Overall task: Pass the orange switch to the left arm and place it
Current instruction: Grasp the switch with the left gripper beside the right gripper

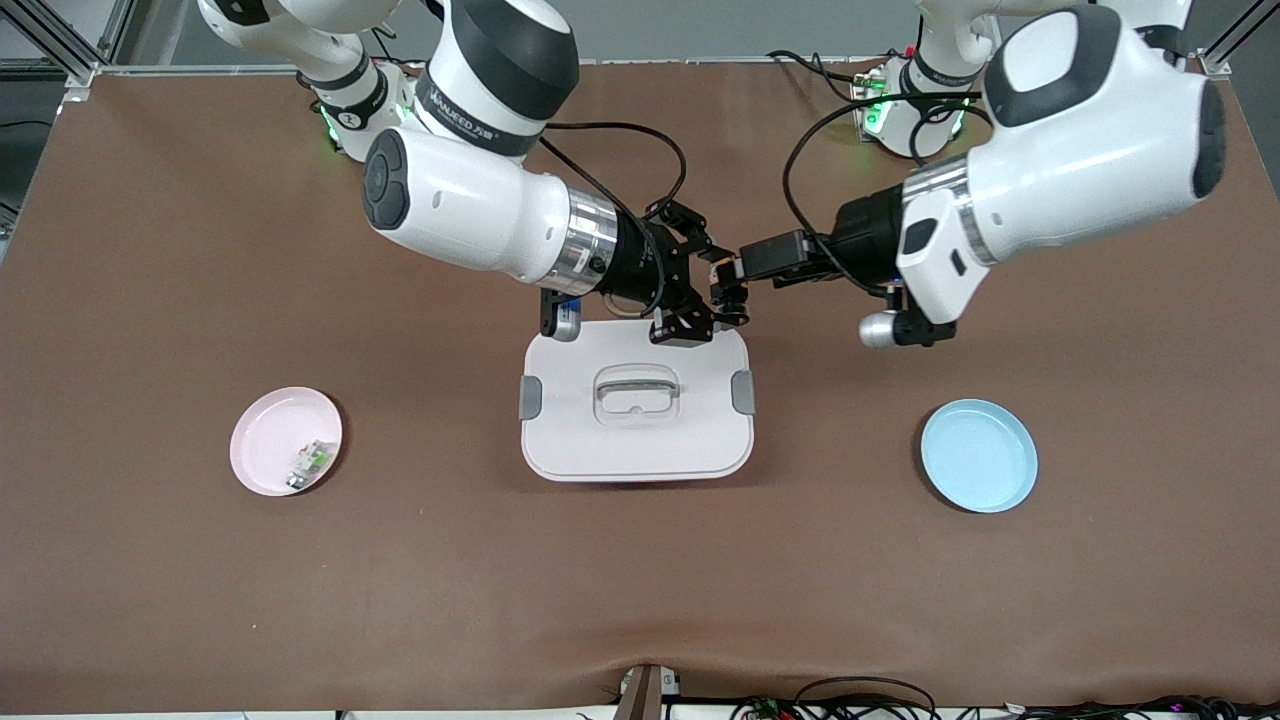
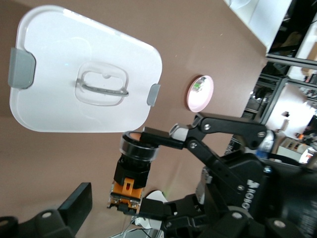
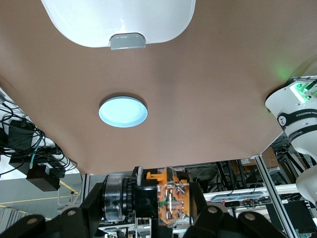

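The orange switch (image 1: 722,281) hangs in the air between both grippers, over the farther edge of the white box (image 1: 635,445). My right gripper (image 1: 703,285) is shut on it end to end, one finger on the orange face and one on the tan end; the right wrist view shows the switch (image 3: 148,201) lying across that gripper (image 3: 146,210). My left gripper (image 1: 733,297) meets it from the left arm's end. In the left wrist view the switch (image 2: 133,168) stands above the left gripper (image 2: 148,215). That gripper is open, and its visible finger (image 2: 77,203) is apart from the switch.
The box (image 2: 59,94) lies at mid-table under the grippers, and its latch edge shows in the right wrist view (image 3: 119,20). A pink plate (image 1: 262,440) with a small white-and-green component (image 1: 310,462) lies toward the right arm's end. A blue plate (image 1: 978,456) lies toward the left arm's end.
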